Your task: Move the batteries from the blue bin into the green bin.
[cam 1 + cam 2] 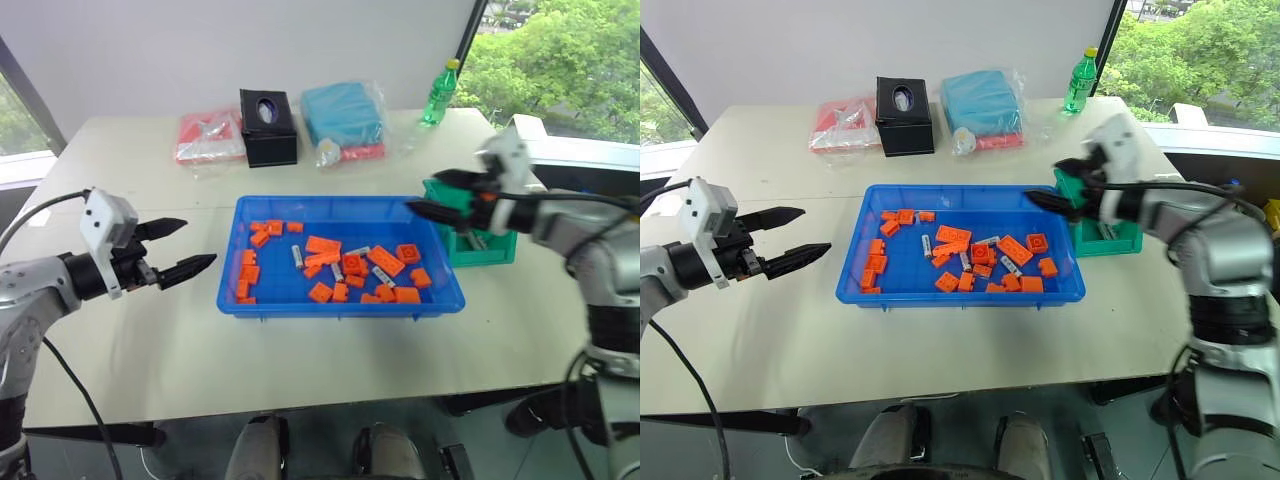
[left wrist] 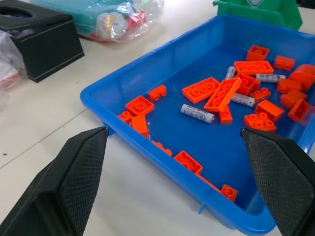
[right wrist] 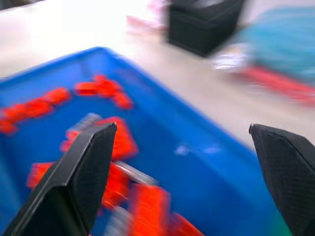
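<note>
While the batteries [image 2: 197, 112] are lying among orange bricks [image 1: 385, 261] in the blue bin [image 1: 340, 303], I'm holding both grippers wide apart, right gripper [image 1: 437, 195] probably over its far corner beside the green bin [image 1: 483, 249]; I'm aiming for one battery lying clear.

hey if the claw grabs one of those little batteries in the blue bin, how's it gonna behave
The battery is a smooth, rigid cylinder, so it will probably roll or slip if nudged sideways. It looks small and light, likely easy to lift. Orange bricks lie close around it in the blue bin, so the fingertips may bump them.
</note>
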